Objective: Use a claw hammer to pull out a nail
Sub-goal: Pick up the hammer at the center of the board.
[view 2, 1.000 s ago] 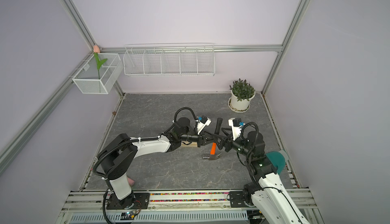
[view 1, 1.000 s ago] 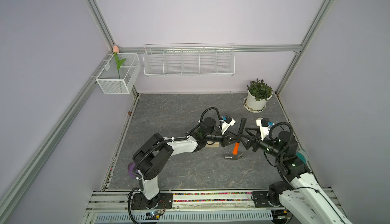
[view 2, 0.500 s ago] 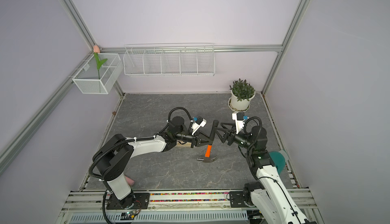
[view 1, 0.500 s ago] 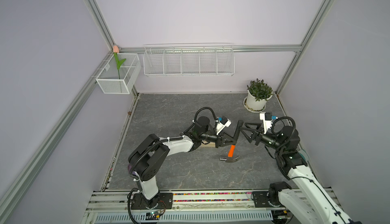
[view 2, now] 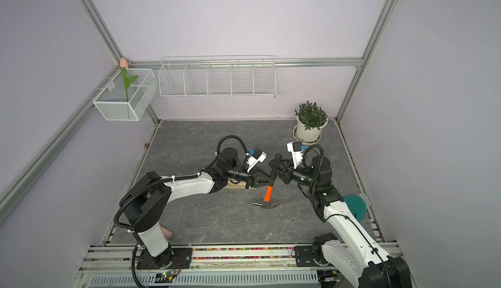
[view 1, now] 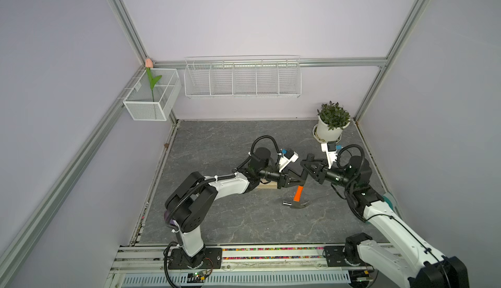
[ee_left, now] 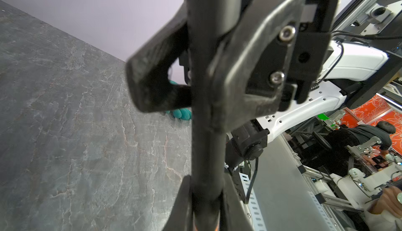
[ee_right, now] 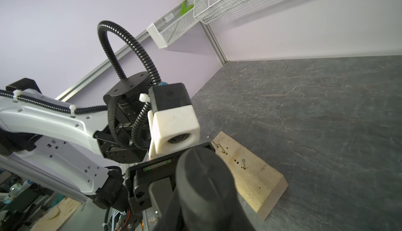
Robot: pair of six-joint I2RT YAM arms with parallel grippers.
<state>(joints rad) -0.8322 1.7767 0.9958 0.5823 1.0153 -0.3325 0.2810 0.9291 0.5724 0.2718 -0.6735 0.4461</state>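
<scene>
Tabletop [view 1: 217, 148]: hammer [view 1: 298, 193] in left end effector [view 1: 305, 168]

We can read no words, numbers or brand names anywhere. In the right wrist view, the pale wooden block [ee_right: 256, 175] has a faint dark marking near one edge of its top face, too small and blurred to make out. The black-and-white camera housing [ee_right: 174, 114] carries only a tiny star-shaped emblem on its black part. In the left wrist view, the orange-red panel [ee_left: 374, 108] shows white ornament, not lettering.
</scene>
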